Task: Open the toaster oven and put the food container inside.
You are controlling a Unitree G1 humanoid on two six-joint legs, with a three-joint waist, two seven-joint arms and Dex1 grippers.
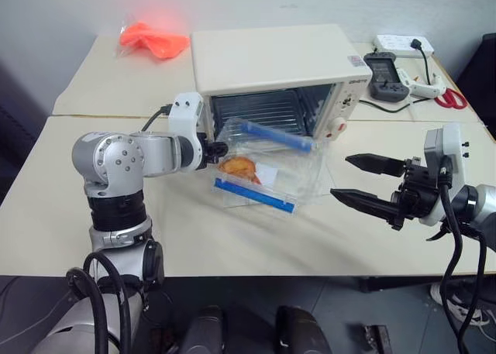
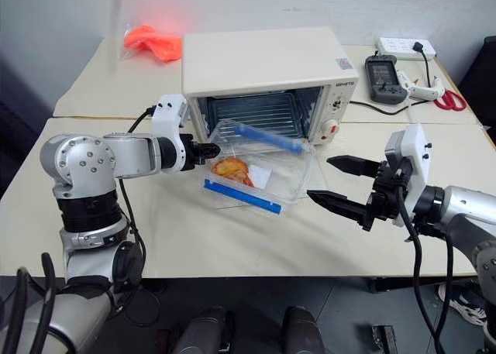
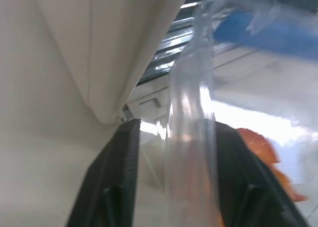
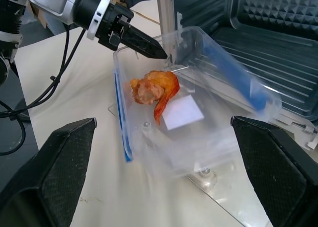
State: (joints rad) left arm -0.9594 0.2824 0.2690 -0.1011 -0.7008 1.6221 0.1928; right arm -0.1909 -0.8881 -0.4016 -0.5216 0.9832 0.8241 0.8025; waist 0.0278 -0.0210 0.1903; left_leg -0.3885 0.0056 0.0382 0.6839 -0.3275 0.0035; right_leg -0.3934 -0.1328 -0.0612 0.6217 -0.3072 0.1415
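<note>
Seemingly loose, the left pincer point(image 4: 161, 53) straddles the food container point(image 1: 267, 168) wall; right pincer point(image 1: 358, 180) gapes wide.

Legible markings: almost none. On my toaster oven point(image 2: 263, 63), a short dark brand word sits at the top of the control panel point(image 2: 339, 104), right of the oven's open cavity; letters too small for me to read. A small pale sticker point(image 2: 339, 63) on the oven's top, near its right front corner, carries print I cannot make out. Marks around the red-tipped knobs below the brand word are unreadable too. No other text found.
</note>
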